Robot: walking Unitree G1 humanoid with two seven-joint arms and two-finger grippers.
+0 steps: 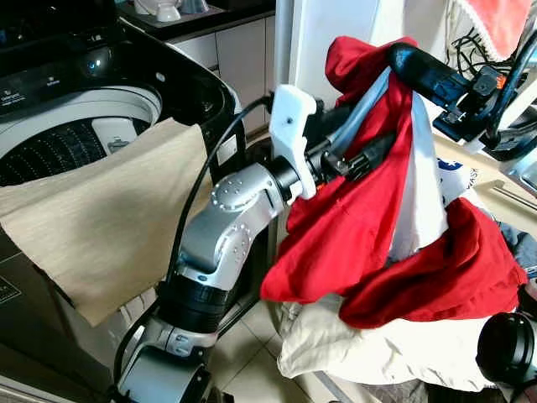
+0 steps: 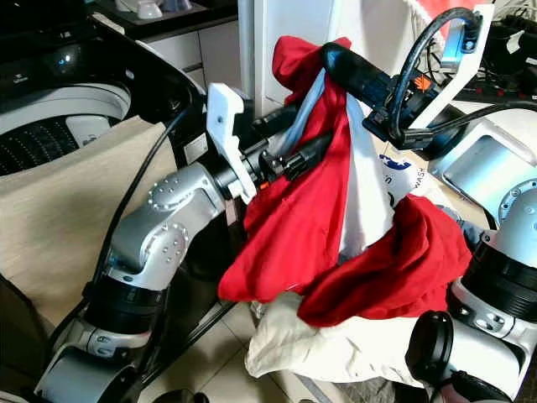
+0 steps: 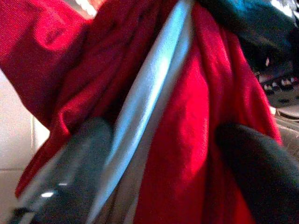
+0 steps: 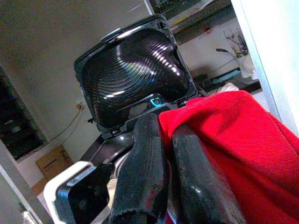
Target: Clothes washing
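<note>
A cloth (image 1: 109, 227) drapes over the washing machine (image 1: 84, 101) at left; the garment (image 1: 377, 218) hangs right of it, above a laundry pile (image 1: 377, 344)

Even, bright indoor light filled both eye views, and the red cloth (image 1: 361, 227) showed saturated and sharp. White panels at the far right were close to blown out. The washer drum (image 1: 59, 147) on the left sat in shade. In the left wrist view everything was soft: the fingers (image 3: 70, 172) were blurred dark shapes. The right wrist view was dimmer, with streaks of glare on the lid (image 4: 135, 77).
</note>
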